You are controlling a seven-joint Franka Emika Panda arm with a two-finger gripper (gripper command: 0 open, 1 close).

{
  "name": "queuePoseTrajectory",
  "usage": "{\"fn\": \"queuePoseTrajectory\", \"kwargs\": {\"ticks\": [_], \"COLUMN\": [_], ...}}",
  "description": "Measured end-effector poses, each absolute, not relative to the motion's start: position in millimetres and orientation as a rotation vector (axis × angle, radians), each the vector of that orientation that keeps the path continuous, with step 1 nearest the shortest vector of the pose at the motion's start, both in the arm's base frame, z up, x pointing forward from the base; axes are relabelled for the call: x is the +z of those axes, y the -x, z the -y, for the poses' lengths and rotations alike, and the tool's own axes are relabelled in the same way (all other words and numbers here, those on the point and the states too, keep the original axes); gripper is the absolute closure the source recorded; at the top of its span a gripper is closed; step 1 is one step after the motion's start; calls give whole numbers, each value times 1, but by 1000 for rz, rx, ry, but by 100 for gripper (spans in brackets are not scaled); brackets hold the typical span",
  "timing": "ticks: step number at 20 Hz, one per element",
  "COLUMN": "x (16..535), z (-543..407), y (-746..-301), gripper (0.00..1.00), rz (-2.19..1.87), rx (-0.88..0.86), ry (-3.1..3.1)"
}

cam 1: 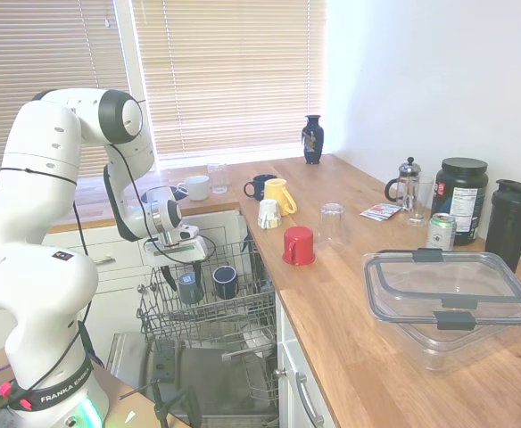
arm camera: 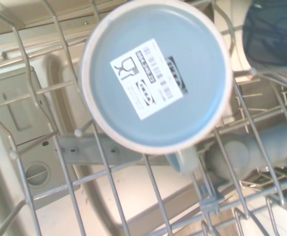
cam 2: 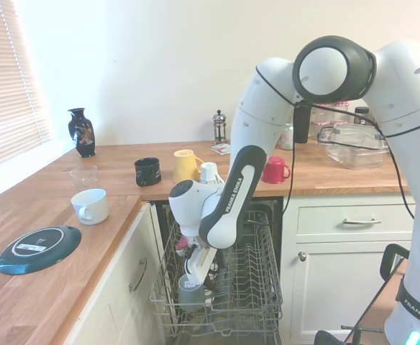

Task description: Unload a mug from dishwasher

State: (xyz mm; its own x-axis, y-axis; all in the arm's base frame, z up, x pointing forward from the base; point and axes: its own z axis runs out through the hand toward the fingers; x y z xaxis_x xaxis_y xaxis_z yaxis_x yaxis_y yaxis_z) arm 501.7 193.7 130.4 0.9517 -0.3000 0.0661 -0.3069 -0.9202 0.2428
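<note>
The slate grey-blue mug [cam 1: 189, 287] stands upside down in the dishwasher's pulled-out wire rack [cam 1: 243, 323], near its left side. In the second exterior view the mug [cam 2: 190, 293] sits at the rack's [cam 2: 257, 287] front left. Its flat base with a white label fills the wrist view [arm camera: 156, 78]. My gripper [cam 1: 187, 267] hangs straight above the mug [cam 2: 195, 272], open, close over the base and holding nothing. The dishwasher's steel inner door [cam 1: 207, 385] lies folded down below the rack.
A dark navy mug [cam 1: 226, 282] stands in the rack right beside the grey one [arm camera: 273, 29]. On the wooden counter [cam 1: 350, 294] are a red mug [cam 1: 298, 245], a glass [cam 1: 331, 225], a yellow mug [cam 1: 278, 195] and a clear lidded box [cam 1: 448, 299].
</note>
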Motion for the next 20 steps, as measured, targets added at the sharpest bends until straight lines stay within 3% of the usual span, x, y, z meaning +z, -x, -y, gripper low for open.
{"fn": "queuePoseTrajectory", "kwargs": {"ticks": [9, 20], "x": [99, 107], "z": [-199, -196], "y": [-497, -520], "gripper": [0, 0], "rz": [315, 180], "rx": [16, 67], "ry": [-2876, -2899]}}
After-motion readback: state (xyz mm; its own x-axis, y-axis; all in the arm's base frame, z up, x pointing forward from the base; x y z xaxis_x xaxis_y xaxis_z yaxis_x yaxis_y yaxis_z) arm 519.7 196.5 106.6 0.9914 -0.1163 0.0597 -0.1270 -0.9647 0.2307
